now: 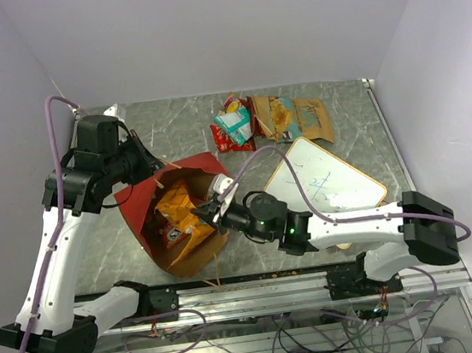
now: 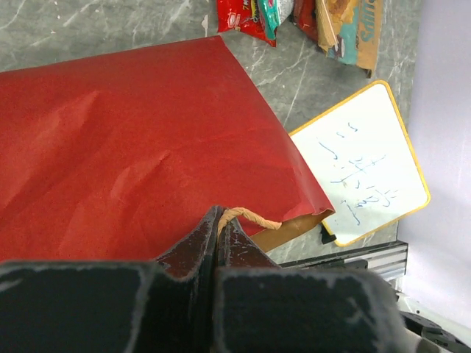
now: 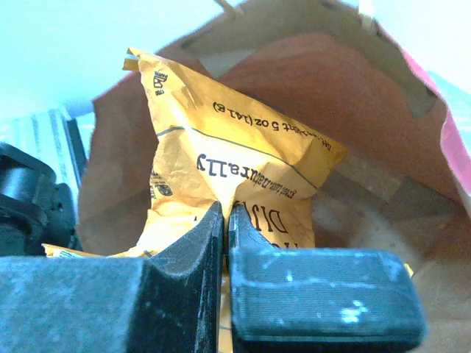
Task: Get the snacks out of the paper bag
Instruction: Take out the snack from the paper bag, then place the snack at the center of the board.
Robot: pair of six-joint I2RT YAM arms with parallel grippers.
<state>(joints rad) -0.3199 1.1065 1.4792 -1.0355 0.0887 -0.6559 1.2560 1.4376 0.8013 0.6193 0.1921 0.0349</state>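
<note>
The red paper bag stands upright on the table, its brown mouth turned up. My left gripper is shut on the bag's string handle at its upper edge. Inside the mouth, my right gripper is shut on a crinkled orange-yellow snack packet, also seen as the orange packet in the top view. A red packet lies beneath it in the bag. Several snacks lie in a pile at the far middle of the table, red, teal and orange.
A white whiteboard with a yellow rim lies flat right of the bag, partly under my right arm. Brown-orange chip bags lie beside the snack pile. The table's metal front rail runs along the near edge.
</note>
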